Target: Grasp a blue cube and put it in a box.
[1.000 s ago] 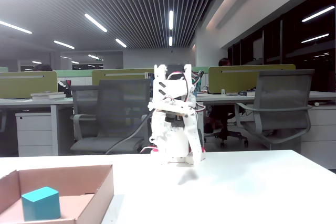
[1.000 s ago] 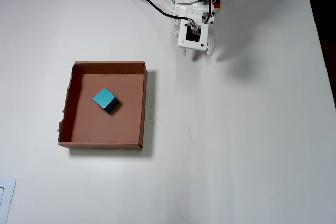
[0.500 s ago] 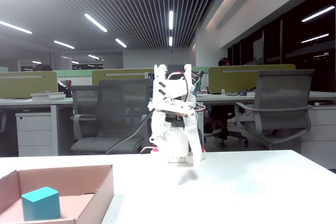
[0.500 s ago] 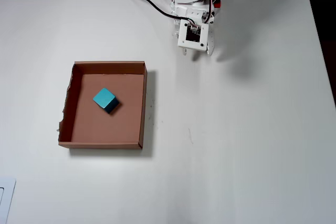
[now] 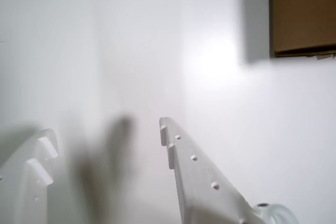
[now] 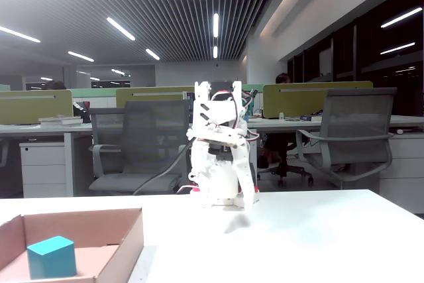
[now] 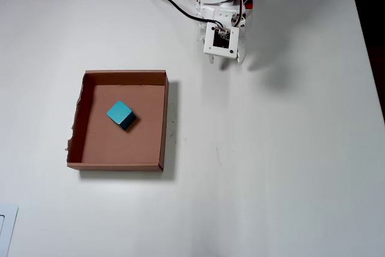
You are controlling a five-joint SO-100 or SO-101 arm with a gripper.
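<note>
The blue cube (image 7: pixel 120 114) lies inside the brown cardboard box (image 7: pixel 164 121), in its upper middle part; in the fixed view the cube (image 6: pixel 52 256) sits in the box (image 6: pixel 129 240) at the lower left. The white arm is folded at the table's far edge. Its gripper (image 7: pixel 226 61) points down over bare table, well apart from the box, with its jaws apart and nothing between them. In the wrist view the gripper (image 5: pixel 105 137) shows two white fingers over the white table, and a corner of the box (image 5: pixel 302 14) shows at the top right.
The white table (image 7: pixel 277 148) is wide and bare to the right of the box. A black cable (image 7: pixel 174 3) runs to the arm's base. A white object's corner (image 7: pixel 6 227) sits at the lower left edge. Office chairs and desks stand behind the table.
</note>
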